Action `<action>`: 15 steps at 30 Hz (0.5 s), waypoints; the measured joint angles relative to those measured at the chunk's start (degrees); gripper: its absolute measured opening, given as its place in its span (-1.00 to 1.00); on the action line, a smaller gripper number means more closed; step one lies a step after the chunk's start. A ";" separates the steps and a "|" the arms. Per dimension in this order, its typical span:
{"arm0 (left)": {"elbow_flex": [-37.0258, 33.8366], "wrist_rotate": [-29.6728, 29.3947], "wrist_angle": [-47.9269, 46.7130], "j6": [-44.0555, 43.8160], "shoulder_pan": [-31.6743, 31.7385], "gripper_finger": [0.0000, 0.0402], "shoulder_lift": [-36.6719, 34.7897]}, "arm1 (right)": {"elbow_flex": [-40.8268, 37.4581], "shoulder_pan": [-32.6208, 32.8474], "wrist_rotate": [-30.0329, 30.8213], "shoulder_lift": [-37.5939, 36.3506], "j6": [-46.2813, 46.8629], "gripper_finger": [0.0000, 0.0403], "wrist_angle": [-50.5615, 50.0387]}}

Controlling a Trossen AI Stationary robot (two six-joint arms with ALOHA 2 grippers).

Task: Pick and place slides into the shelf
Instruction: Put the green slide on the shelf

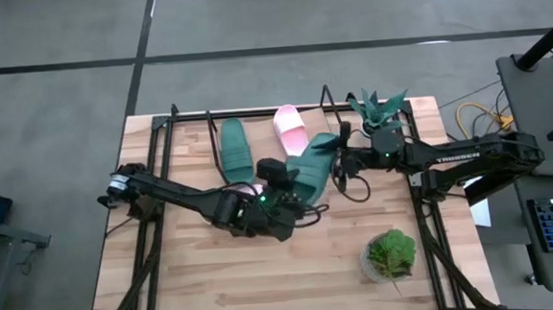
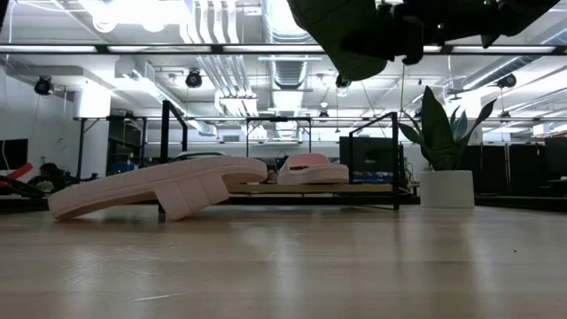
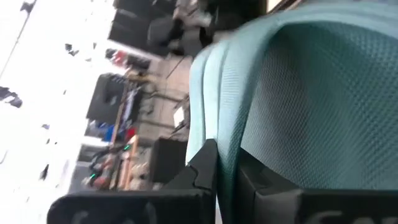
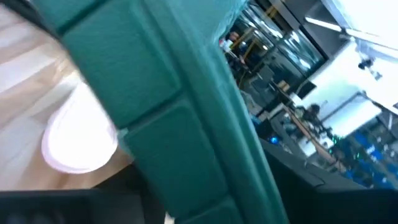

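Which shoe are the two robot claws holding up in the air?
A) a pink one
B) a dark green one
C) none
B: the dark green slide hangs between the left claw and the right claw, above the table.

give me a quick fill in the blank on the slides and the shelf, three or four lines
1. The shelf already carries one teal slide and one ____ slide.
2. The raised teal slide is gripped by ____ grippers: left gripper, right gripper.
3. In the low view, the pink slide in front of the shelf lies on the ____.
4. The number of slides on the shelf is ____.

Missing words: pink; both; table; two
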 joint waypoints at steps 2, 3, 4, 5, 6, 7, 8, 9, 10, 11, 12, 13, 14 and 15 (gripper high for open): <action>-0.53 -1.71 -0.69 -0.28 0.76 -1.00 0.00 | 0.00 -0.05 0.77 -1.20 1.97 0.05 -0.44; -0.88 -1.80 -0.93 -0.56 1.35 -1.00 -0.03 | -0.03 -0.08 1.10 -1.82 2.89 0.06 -0.93; -1.19 -1.92 -1.01 -1.44 1.96 -1.00 -0.08 | -0.06 -0.12 1.36 -2.43 3.91 0.07 -1.28; -1.48 -2.02 -0.98 -2.46 2.56 -1.00 -0.08 | -0.09 -0.14 1.58 -3.11 4.75 0.08 -1.47; -1.75 -2.06 -0.99 -2.98 3.09 -1.00 -0.04 | -0.12 -0.16 1.77 -3.91 5.28 0.08 -1.76; -2.10 -2.10 -1.08 -2.98 3.41 -1.00 -0.06 | -0.14 -0.21 1.89 -4.76 5.63 0.08 -2.19; -2.44 -2.21 -1.06 -3.00 3.65 -1.00 -0.11 | -0.15 -0.24 1.87 -5.46 5.74 0.08 -2.62; -2.56 -2.38 -1.14 -3.19 3.77 -1.00 -0.11 | -0.15 -0.24 1.80 -6.09 5.55 0.08 -3.09; -2.64 -2.29 -1.08 -3.24 3.79 -1.00 -0.11 | -0.17 -0.24 1.58 -6.65 5.20 0.08 -3.74; -2.64 -1.38 -0.84 -3.24 3.79 -1.00 -0.20 | -0.17 -0.22 1.36 -7.10 4.69 0.09 -4.36; -2.64 -0.01 -0.13 -3.18 3.71 -1.00 -0.42 | -0.17 -0.22 1.16 -7.25 4.28 0.09 -4.69; -2.60 1.45 0.51 -3.14 3.70 -1.00 -0.70 | -0.17 -0.21 0.91 -7.24 4.07 0.09 -4.97; -2.43 2.66 0.99 -3.04 3.69 -1.00 -1.01 | -0.17 -0.15 0.74 -7.04 4.05 0.09 -5.28; -2.24 3.35 1.09 -2.87 3.55 -1.00 -1.34 | -0.17 -0.15 0.58 -6.73 3.96 0.09 -5.29</action>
